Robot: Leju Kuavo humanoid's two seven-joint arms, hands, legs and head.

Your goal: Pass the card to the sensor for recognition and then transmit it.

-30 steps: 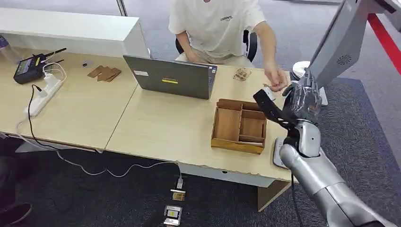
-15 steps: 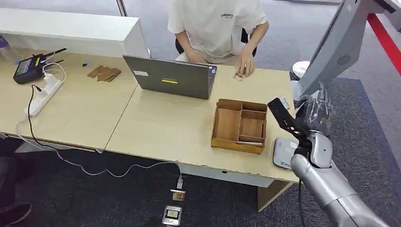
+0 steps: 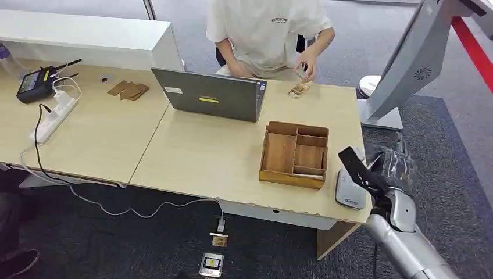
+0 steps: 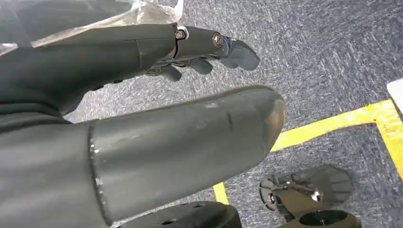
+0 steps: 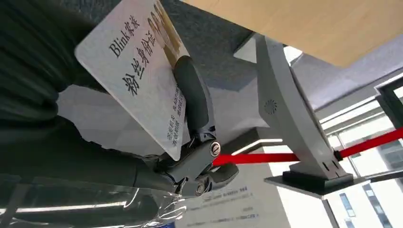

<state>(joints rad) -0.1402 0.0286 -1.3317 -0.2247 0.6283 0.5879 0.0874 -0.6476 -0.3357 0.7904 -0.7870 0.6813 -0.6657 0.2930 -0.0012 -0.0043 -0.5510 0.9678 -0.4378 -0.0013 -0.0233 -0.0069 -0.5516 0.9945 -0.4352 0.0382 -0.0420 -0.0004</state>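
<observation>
We grip the card in our right hand, pinched by one edge so its face stays exposed for the sensor lying just beside it at the tabletop corner. Our left hand hangs empty, fingers apart.

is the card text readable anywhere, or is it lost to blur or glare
Right wrist view: the card in the right hand is sharp, its print legible, while bright windows behind wash out. Head view: the right hand looks slightly soft and no print can be read there.
</observation>
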